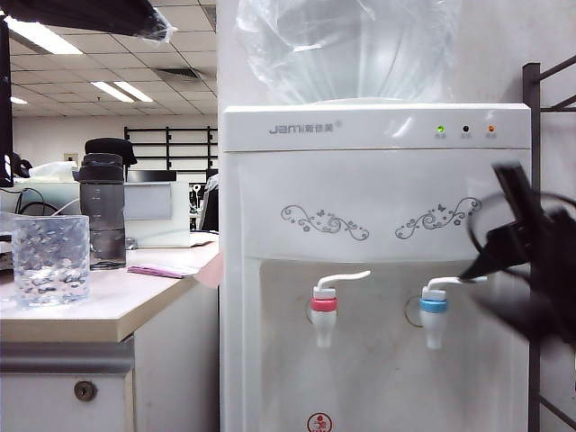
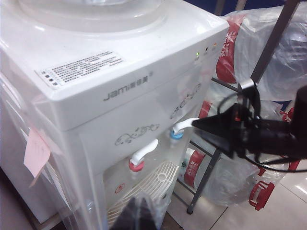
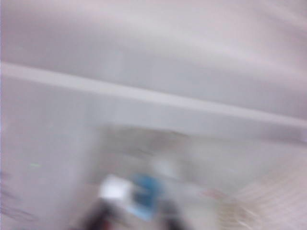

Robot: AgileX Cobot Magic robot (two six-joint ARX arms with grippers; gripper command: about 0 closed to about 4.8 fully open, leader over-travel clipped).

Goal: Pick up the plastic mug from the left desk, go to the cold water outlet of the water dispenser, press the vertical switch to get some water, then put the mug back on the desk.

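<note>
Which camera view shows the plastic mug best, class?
The exterior view: the plastic mug stands upright and sharp on the left desk, beside a grey bottle. The left wrist view shows the water dispenser, no mug. The right wrist view is blurred and shows no mug.

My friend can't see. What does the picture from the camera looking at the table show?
A black right gripper reaches in from the right, its tip at the vertical switch of the cold water outlet on the white water dispenser. The plastic mug stands on the left desk, in front of a grey bottle.
</note>
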